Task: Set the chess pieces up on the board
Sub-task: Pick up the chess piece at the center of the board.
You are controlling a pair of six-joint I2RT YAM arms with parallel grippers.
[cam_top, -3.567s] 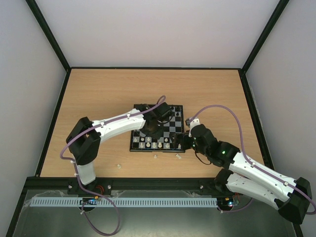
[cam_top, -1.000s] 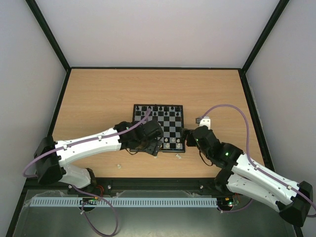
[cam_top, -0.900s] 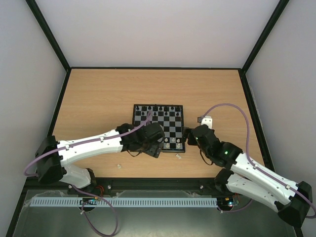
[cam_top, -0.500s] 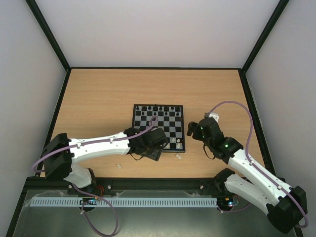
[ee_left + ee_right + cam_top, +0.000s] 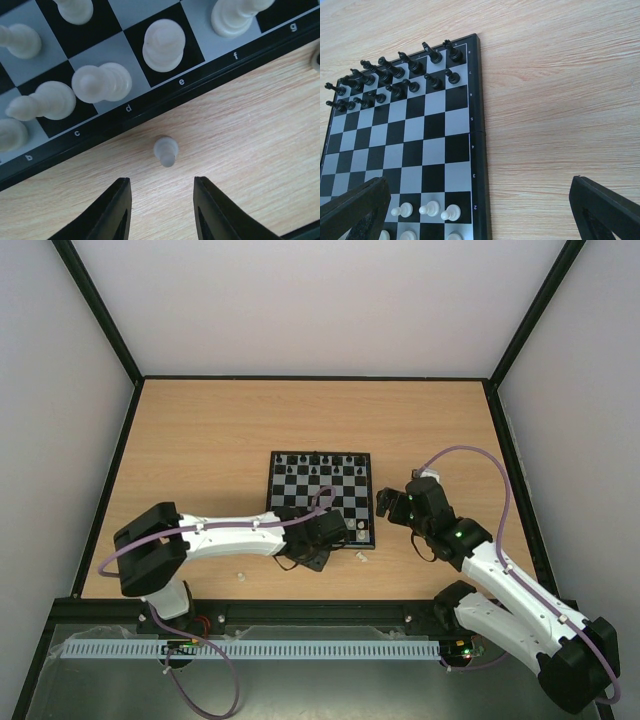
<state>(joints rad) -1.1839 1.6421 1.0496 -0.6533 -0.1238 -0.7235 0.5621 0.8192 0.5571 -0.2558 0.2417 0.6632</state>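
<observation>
1. The wooden surface (image 5: pixel 200 440) has a thin black rim and sits between pale, bare walls, with black frame posts rising at its far corners.
2. The board (image 5: pixel 325 495) lies flat a little to the right of the middle and closer to the near edge than the far one.
3. Black chess pieces (image 5: pixel 395 75) fill the board's two far rows. White chess pieces (image 5: pixel 162 45) stand on its near rows, and the squares between are bare.
4. A loose white pawn (image 5: pixel 166 150) is on the wood just outside the board's near border, by the letters d and e. I can't tell whether it is upright.
5. The left tool (image 5: pixel 161 186) hangs low over the wood just off the board's near border. Its jaws are set fairly narrow and grip nothing, and the pawn is just ahead of the fingertips (image 5: pixel 120 200), touching neither.
6. The right tool (image 5: pixel 392 505) hovers just off the board's right side, jaws spread wide and empty.
7. Another small white piece (image 5: pixel 360 557) lies on the wood just off the board's near right corner. One more (image 5: pixel 240 576) lies further left, close to the near edge.
8. Purple cables (image 5: pixel 470 455) loop along both white arms, and a white slotted strip (image 5: pixel 270 650) runs below the near edge.
</observation>
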